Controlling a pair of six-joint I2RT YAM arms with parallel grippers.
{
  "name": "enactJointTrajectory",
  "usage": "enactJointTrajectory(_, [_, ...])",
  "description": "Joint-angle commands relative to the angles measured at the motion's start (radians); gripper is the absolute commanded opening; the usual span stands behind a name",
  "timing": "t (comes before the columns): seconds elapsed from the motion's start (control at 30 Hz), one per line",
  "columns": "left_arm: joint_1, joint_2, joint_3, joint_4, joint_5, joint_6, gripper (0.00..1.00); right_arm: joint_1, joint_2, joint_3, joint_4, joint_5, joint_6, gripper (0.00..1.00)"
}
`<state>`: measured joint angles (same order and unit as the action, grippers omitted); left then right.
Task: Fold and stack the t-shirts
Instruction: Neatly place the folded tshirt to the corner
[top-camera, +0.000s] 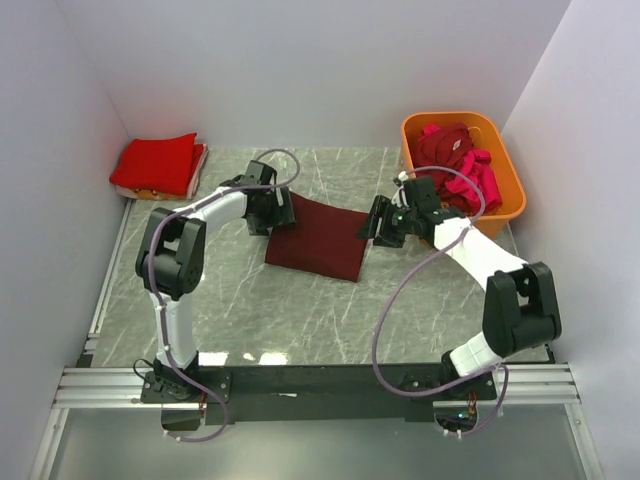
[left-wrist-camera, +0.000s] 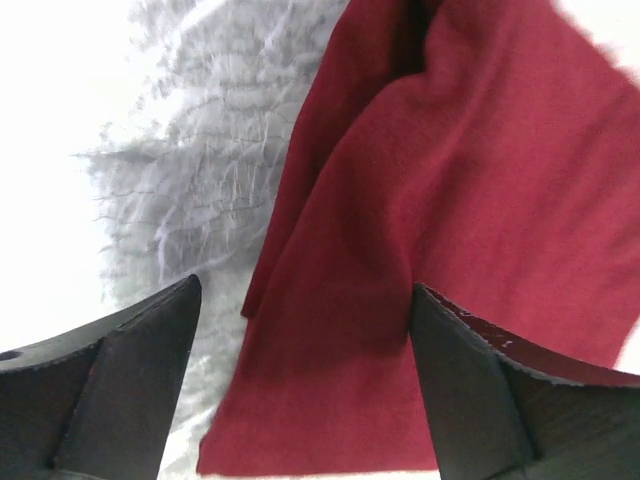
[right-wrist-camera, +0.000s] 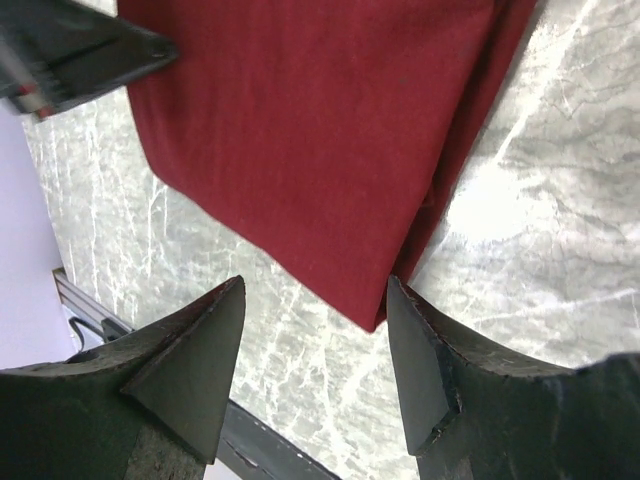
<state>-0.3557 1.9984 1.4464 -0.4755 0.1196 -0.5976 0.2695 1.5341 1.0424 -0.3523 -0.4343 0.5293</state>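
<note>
From where I stand, the dark maroon t-shirt (top-camera: 318, 240) lies flat in a folded, nearly square panel in the middle of the marble surface (top-camera: 300, 330), slightly skewed, its marginally longer side running left to right between the two arms. The left hand (top-camera: 270, 210) hangs at the panel's far-left corner with its fingers spread wide and cloth between them; its own camera shows mostly cloth and some bare marble in the gap. The right hand (top-camera: 377, 225) sits at the opposite, right-hand edge, parted about halfway and empty, with the near-right corner of the cloth showing just beyond its fingertips. So each hand is at an edge of the shirt, one on each side. A folded red pile (top-camera: 155, 163) waits in the far-left corner, well apart from the panel, and more crumpled shirts (top-camera: 458, 160) fill the orange basket (top-camera: 452, 116) at far right. If this panel goes onto the pile next, I judge the left arm better placed, since the pile lies on its side.
</note>
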Motion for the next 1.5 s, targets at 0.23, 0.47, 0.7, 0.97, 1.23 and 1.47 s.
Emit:
enactJointTrajectory(0.23, [-0.097, 0.091, 0.054, -0.093, -0.204, 0.027, 0.72, -0.003, -0.132, -0.061, 0.018, 0.042, -0.038, 0.66])
enactJointTrajectory(0.47, [-0.115, 0.129, 0.060, -0.106, -0.227, 0.007, 0.47, -0.001, -0.193, -0.097, 0.012, 0.071, -0.055, 0.66])
enactJointTrajectory(0.7, [-0.121, 0.185, 0.138, -0.169, -0.464, 0.027, 0.01, -0.003, -0.250, -0.117, -0.007, 0.149, -0.084, 0.66])
enactJointTrajectory(0.97, [-0.105, 0.094, 0.207, -0.141, -0.895, 0.183, 0.01, -0.003, -0.308, -0.148, -0.031, 0.295, -0.137, 0.65])
enactJointTrajectory(1.23, [0.006, 0.033, 0.183, 0.171, -1.090, 0.539, 0.01, -0.003, -0.327, -0.163, -0.028, 0.327, -0.147, 0.65])
enactJointTrajectory(1.47, [0.099, 0.056, 0.229, 0.468, -1.177, 0.916, 0.01, -0.003, -0.322, -0.159, -0.033, 0.361, -0.149, 0.65])
